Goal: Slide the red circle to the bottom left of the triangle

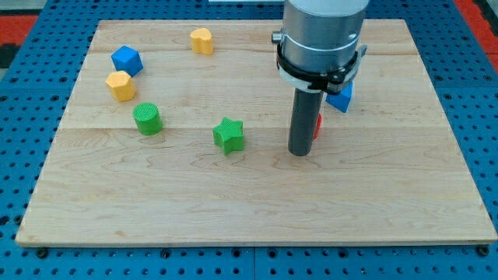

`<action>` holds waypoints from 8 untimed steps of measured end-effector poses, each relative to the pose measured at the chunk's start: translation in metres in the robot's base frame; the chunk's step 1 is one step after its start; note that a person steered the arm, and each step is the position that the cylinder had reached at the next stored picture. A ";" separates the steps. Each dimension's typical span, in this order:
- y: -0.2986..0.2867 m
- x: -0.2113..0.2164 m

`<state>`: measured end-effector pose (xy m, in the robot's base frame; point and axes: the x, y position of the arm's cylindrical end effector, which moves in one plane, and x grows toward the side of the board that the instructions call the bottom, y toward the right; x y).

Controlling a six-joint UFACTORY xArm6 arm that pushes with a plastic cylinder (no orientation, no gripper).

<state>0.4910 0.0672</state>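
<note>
My tip [299,153] rests on the wooden board [249,210], right of centre. A red block [318,124] shows only as a thin sliver behind the rod's right side, and its shape cannot be made out. It is touching or very near the rod. A blue block [341,97], partly hidden by the arm, lies just up and right of the red one. Its shape is not clear.
A green star [229,134] lies left of my tip. A green cylinder [146,118], a yellow hexagon-like block [120,85] and a blue cube [126,60] stand at the left. A yellow heart [201,40] is near the top edge.
</note>
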 end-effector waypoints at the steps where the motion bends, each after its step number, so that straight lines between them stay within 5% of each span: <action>1: 0.003 0.003; 3: 0.009 -0.020; 4: 0.090 -0.036; 5: 0.106 -0.052; 8: 0.103 -0.085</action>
